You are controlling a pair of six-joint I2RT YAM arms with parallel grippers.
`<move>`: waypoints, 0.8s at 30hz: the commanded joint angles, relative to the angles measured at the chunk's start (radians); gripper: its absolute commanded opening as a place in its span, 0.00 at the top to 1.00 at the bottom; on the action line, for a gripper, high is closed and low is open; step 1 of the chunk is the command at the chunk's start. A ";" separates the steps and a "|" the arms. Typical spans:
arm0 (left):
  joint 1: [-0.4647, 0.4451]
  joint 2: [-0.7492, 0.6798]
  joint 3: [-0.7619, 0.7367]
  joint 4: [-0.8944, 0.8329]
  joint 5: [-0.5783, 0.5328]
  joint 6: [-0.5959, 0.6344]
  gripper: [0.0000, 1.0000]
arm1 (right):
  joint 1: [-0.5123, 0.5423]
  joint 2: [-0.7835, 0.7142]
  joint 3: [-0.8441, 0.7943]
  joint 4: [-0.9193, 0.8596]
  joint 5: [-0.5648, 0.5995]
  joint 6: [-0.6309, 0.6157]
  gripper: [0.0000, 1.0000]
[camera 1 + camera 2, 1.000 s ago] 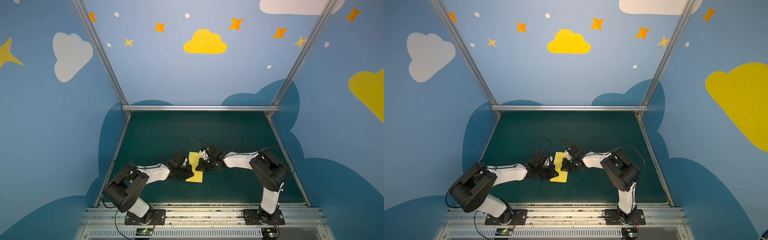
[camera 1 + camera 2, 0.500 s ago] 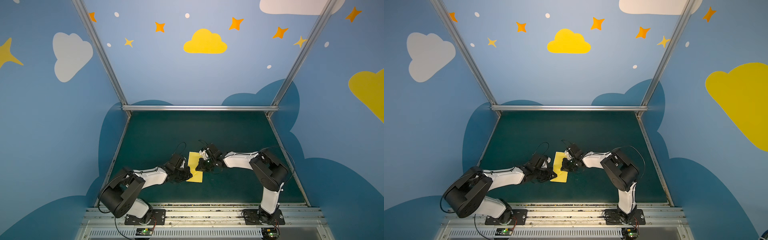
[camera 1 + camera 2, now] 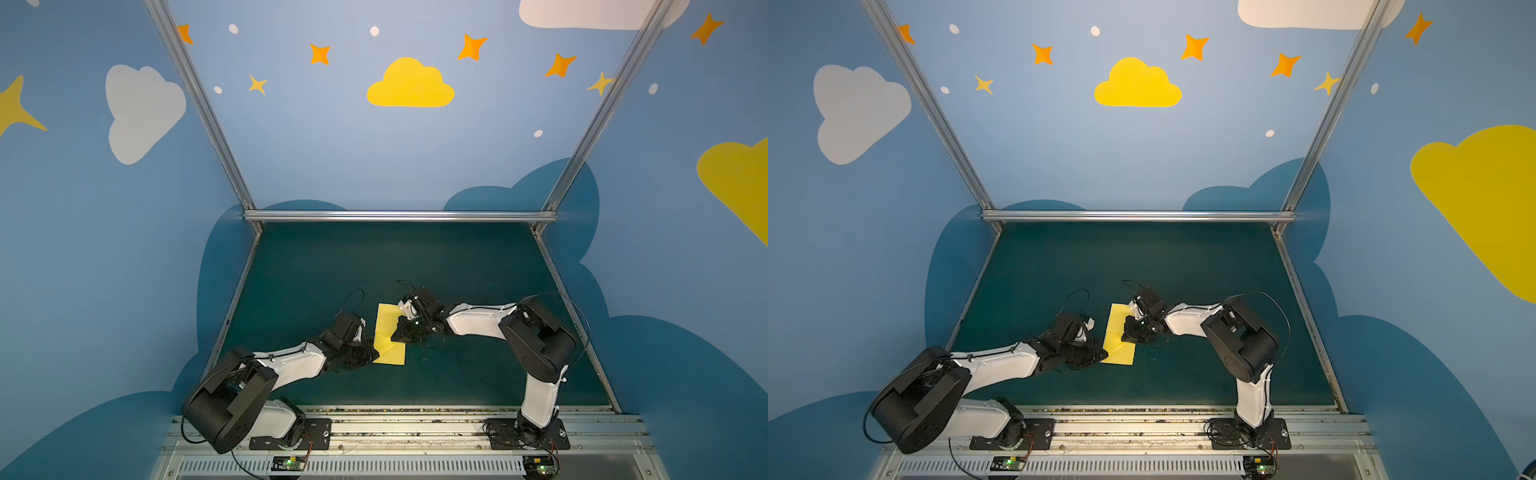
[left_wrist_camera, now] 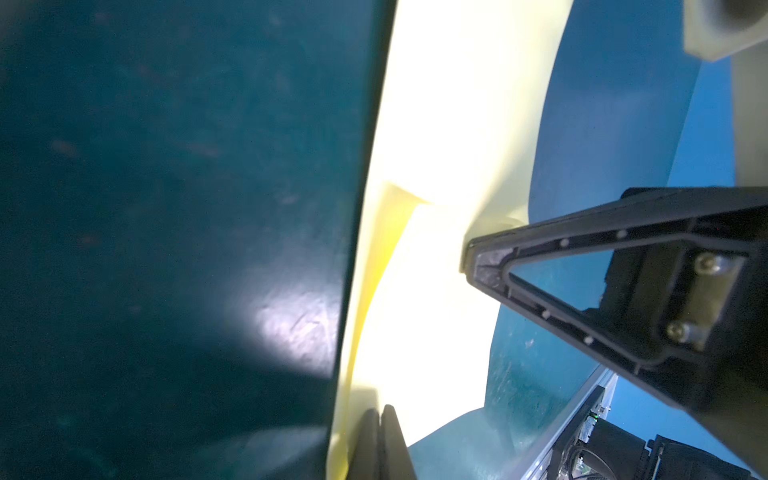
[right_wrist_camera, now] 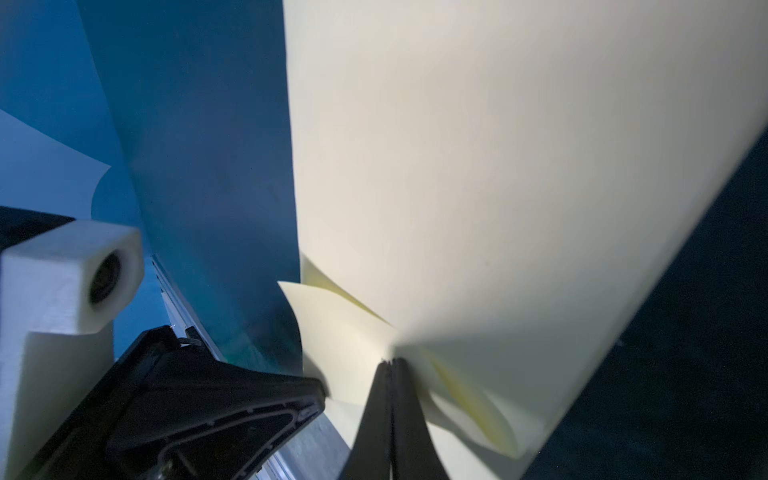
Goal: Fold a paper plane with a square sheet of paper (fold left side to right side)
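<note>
Lying flat on the green mat near the front middle, the paper is being shown in both top views as a narrow yellow rectangle, its long side running away from the arms' bases. It is being crossed by a crease at mid-length, and a slanting fold line is being seen in its nearer half. In the wrist views its layers are being seen slightly lifted apart, with brighter yellow showing inside the loose flaps. The paper's left edge, close to the near corner, is being touched by the left gripper, whose jaws are being held tight together. The middle of the paper is being pressed by the right gripper, its jaws likewise closed tip to tip. Whether a layer is being pinched by either gripper cannot be told. The two grippers are being seen near each other, with the paper between them.
</note>
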 commanded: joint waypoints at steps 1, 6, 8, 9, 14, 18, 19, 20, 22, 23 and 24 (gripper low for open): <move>0.011 -0.015 -0.058 -0.100 -0.053 0.014 0.96 | -0.003 0.036 -0.038 -0.082 0.074 -0.008 1.00; 0.014 -0.092 -0.115 -0.119 -0.053 -0.001 0.96 | -0.002 0.034 -0.037 -0.083 0.076 -0.006 1.00; 0.014 -0.129 -0.140 -0.134 -0.059 -0.011 0.96 | -0.003 0.033 -0.036 -0.084 0.076 -0.007 1.00; 0.014 -0.145 -0.148 -0.142 -0.054 -0.013 0.96 | -0.004 0.033 -0.036 -0.084 0.076 -0.006 1.00; 0.014 -0.278 -0.162 -0.231 -0.063 -0.038 0.96 | -0.005 0.031 -0.036 -0.084 0.076 -0.006 1.00; 0.014 -0.377 -0.124 -0.294 -0.089 -0.069 0.96 | -0.003 0.031 -0.037 -0.085 0.076 -0.005 1.00; 0.014 -0.384 -0.109 -0.298 -0.089 -0.071 0.96 | -0.003 0.031 -0.039 -0.086 0.077 -0.005 1.00; 0.015 -0.382 -0.097 -0.299 -0.087 -0.071 0.96 | -0.003 0.030 -0.040 -0.085 0.078 -0.005 1.00; 0.014 -0.356 -0.069 -0.281 -0.072 -0.072 0.96 | -0.003 0.030 -0.042 -0.086 0.078 -0.005 1.00; 0.014 -0.335 -0.054 -0.262 -0.063 -0.070 0.96 | -0.002 0.030 -0.044 -0.085 0.079 -0.005 1.00; 0.014 -0.311 -0.041 -0.247 -0.058 -0.069 0.96 | -0.002 0.031 -0.045 -0.083 0.079 -0.005 1.00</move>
